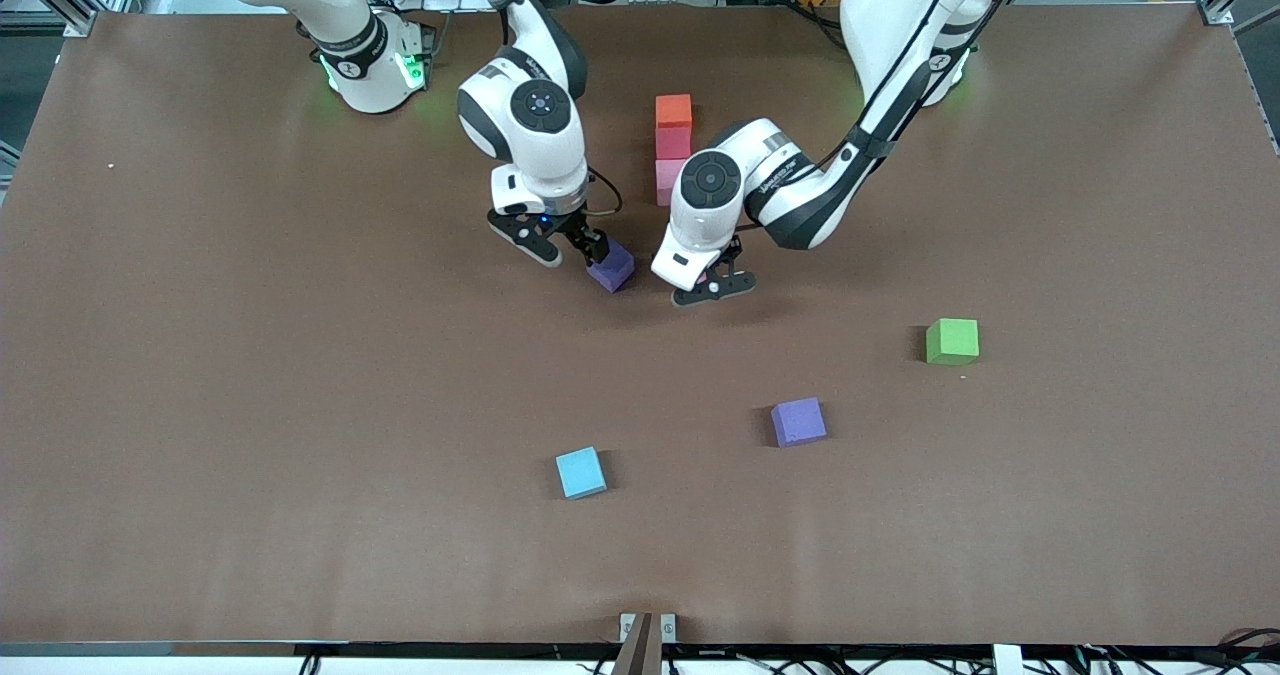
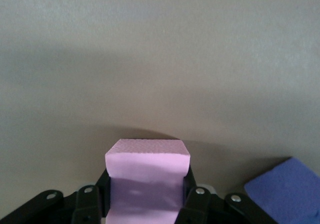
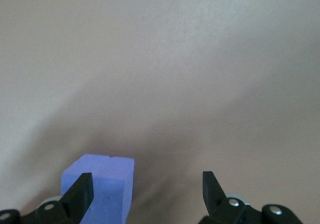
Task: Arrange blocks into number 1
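Observation:
An orange block (image 1: 673, 110), a red block (image 1: 673, 142) and a pink block (image 1: 666, 181) lie in a touching column on the brown table, orange nearest the robots' bases. My left gripper (image 1: 712, 288) (image 2: 146, 184) is shut on a second pink block (image 2: 147, 171), low over the table just off the column's camera-side end. A dark purple block (image 1: 610, 267) (image 2: 287, 189) (image 3: 100, 184) sits beside it, toward the right arm's end. My right gripper (image 1: 565, 245) (image 3: 147, 184) stands open, one finger above this purple block.
A second purple cube (image 1: 798, 421), a green cube (image 1: 951, 341) and a light blue cube (image 1: 580, 472) lie apart on the table (image 1: 300, 405), nearer the front camera. The two grippers hang close together near the table's middle.

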Action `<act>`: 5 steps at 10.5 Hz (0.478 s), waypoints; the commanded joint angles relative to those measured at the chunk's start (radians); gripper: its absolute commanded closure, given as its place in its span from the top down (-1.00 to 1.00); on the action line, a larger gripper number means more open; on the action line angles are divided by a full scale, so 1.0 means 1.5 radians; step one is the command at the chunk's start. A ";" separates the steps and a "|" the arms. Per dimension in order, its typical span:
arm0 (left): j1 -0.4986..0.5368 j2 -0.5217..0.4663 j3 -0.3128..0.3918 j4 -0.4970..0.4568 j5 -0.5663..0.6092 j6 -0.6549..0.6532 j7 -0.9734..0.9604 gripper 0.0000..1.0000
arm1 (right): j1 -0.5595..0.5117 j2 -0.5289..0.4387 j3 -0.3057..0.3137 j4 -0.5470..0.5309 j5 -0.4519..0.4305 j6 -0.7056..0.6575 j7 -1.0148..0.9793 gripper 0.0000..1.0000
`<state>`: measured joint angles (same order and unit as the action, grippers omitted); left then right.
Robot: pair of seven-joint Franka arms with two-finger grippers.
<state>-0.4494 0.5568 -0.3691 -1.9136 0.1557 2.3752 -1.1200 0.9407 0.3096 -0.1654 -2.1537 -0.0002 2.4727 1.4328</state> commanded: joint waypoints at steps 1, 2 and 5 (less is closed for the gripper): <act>0.017 -0.057 -0.031 -0.067 -0.005 0.028 -0.014 -1.00 | -0.026 -0.041 0.007 -0.034 -0.007 -0.001 0.008 0.93; 0.017 -0.060 -0.037 -0.072 -0.004 0.028 -0.015 -1.00 | -0.035 -0.047 0.007 -0.041 -0.006 -0.001 0.010 0.93; 0.017 -0.061 -0.056 -0.073 0.010 0.032 -0.022 -1.00 | -0.045 -0.064 0.007 -0.054 -0.005 0.001 0.012 0.95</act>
<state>-0.4401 0.4936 -0.4332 -1.9885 0.1558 2.4032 -1.1305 0.8904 0.2682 -0.1663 -2.1927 -0.0002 2.4727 1.4345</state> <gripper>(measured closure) 0.445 0.026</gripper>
